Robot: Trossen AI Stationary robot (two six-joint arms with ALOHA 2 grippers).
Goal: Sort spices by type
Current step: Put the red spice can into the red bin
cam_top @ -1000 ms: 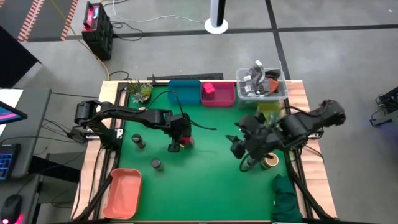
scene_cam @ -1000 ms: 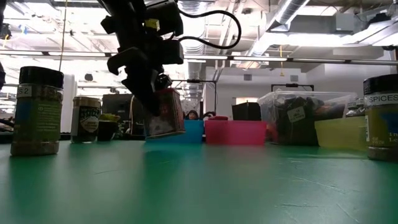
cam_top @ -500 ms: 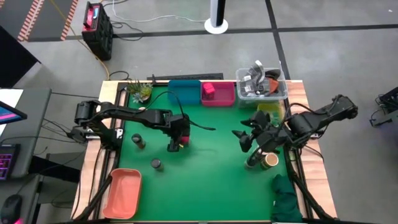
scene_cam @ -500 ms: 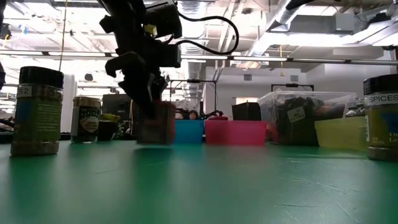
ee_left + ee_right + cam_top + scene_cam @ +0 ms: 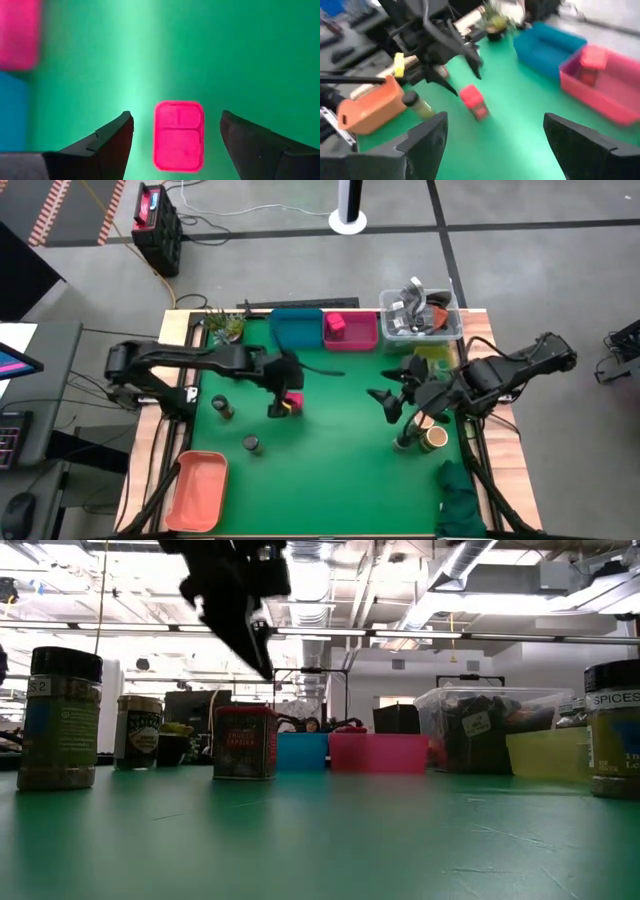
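A magenta-pink pack (image 5: 291, 402) stands upright on its base on the green mat, also seen in the low view (image 5: 244, 742). My left gripper (image 5: 280, 386) hangs open above it (image 5: 245, 635); its fingers stand either side of the pack (image 5: 178, 136) without touching. My right gripper (image 5: 392, 402) is open (image 5: 495, 116), in the air beside a green jar (image 5: 404, 442) and a tan-topped jar (image 5: 435, 438). Two dark-lidded jars (image 5: 222, 407) (image 5: 251, 443) stand left of the pack. Another pink pack (image 5: 336, 325) sits in the pink bin (image 5: 362, 338).
Along the far edge stand a blue bin (image 5: 296, 328), the pink bin, a clear tub of clutter (image 5: 420, 315) and a yellow-green bin (image 5: 432, 358). A small plant (image 5: 228, 327) is at the far left, an orange bin (image 5: 198, 488) near left, a green cloth (image 5: 460, 500) near right.
My left gripper lowered the tilted pink pack onto the mat, let go of it and rose straight up. The pack now stands upright and free. My right gripper drew back a little from the two jars toward the far edge.
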